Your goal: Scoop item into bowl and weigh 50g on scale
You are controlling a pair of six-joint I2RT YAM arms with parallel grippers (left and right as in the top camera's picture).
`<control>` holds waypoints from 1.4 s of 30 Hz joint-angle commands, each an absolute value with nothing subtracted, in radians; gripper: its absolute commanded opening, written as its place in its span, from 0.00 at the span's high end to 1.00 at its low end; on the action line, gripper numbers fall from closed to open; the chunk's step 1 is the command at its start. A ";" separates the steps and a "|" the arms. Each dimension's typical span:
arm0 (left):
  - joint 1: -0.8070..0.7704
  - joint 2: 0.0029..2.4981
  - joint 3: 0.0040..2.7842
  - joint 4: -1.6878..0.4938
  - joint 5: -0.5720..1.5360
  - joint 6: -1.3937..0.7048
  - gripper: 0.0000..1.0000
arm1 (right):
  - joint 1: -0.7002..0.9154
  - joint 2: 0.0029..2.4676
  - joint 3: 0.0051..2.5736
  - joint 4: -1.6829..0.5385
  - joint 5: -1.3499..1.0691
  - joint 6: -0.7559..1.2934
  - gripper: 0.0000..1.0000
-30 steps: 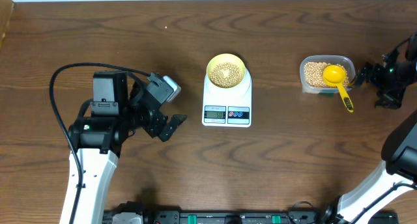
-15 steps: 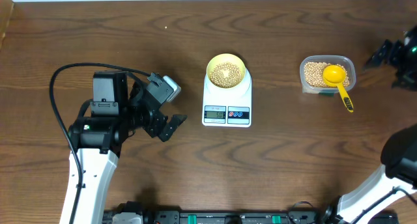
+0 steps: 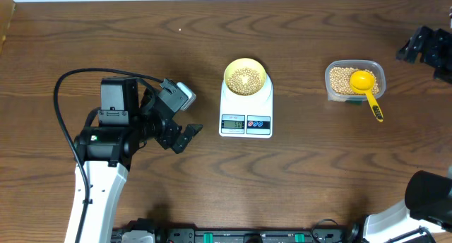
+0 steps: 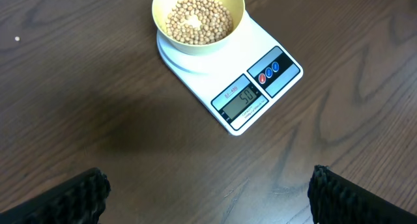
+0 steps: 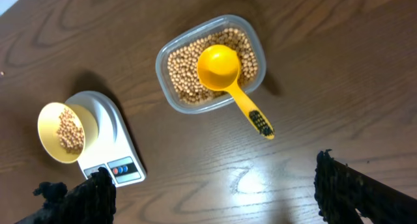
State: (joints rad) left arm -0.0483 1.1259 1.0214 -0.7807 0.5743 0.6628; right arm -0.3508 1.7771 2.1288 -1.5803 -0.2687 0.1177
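Now right hand [image 3: 422, 59] wide and empty, farther from the tub [image 3: 328, 80] than before.

The bowl [image 4: 199, 48], with beans [image 4: 195, 19] in it, sits on the far end of the scale [image 4: 273, 81], ahead of the left tool [image 4: 208, 188] and well apart. Ahead of the right tool [image 5: 215, 191] lies the tub [image 5: 161, 68] of beans, with the scoop [image 5: 219, 66] in it, handle over the near rim. The scale stands left of the tub on the table [image 4: 98, 87].
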 commanded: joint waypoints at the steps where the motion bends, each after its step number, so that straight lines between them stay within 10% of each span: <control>1: -0.044 1.130 1.015 -0.781 0.587 0.677 0.01 | -0.341 1.769 2.141 -1.586 -0.270 0.071 0.06; 42: -0.044 1.130 1.015 -0.781 0.587 0.677 0.00 | -0.341 1.481 2.141 -1.515 -0.188 -0.015 0.01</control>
